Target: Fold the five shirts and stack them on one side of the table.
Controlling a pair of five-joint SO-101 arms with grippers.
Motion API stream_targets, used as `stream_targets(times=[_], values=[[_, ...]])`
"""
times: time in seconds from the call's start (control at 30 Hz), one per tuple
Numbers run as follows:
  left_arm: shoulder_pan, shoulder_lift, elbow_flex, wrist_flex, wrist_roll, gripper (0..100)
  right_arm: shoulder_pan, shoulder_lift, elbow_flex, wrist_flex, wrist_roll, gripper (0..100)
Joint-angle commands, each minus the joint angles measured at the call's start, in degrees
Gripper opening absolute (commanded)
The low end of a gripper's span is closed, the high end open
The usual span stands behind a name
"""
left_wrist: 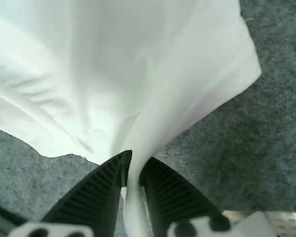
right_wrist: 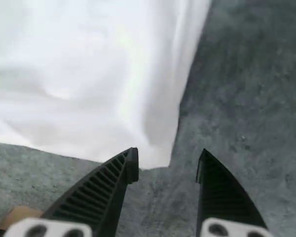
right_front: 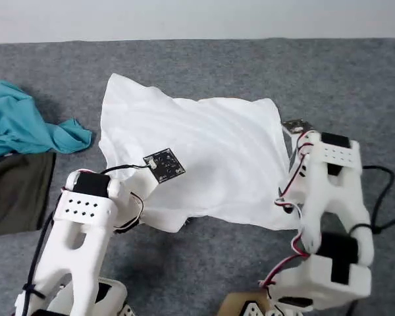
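Observation:
A white shirt lies spread across the middle of the grey table. In the left wrist view a fold of the white shirt at its near edge is pinched between the fingers of my left gripper, which is shut on it. My right gripper is open just above a near corner of the white shirt, with one finger over the cloth edge and the other over bare table. In the high view the left arm stands at the shirt's near left edge and the right arm at its right edge.
A crumpled teal shirt lies at the far left, with a dark olive shirt flat just in front of it. Grey felt-like table surface stretches behind and to the right of the white shirt.

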Motion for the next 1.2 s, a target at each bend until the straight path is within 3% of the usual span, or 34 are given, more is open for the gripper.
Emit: stream_targets(times=[0.0, 0.53, 0.77, 0.93, 1.17], values=[[-0.3, -1.6, -2.9, -0.7, 0.5, 0, -2.6, 1.5, -3.1, -0.2, -0.8, 20.9], [-0.5, -1.6, -2.5, -0.7, 0.3, 0, -5.3, 14.4, -3.2, -5.4, -4.0, 20.3], [-0.6, -1.6, -2.7, -0.4, 0.4, 0, -5.2, 14.7, -3.8, -5.7, -3.4, 6.2], [-0.6, -1.6, -2.9, -0.3, 0.4, 0, -5.2, 14.7, -5.3, -5.1, 3.2, 0.9], [-0.6, -1.7, -2.9, -0.1, 0.4, 0, -5.0, 8.9, -6.6, -2.9, 7.4, 1.1]])
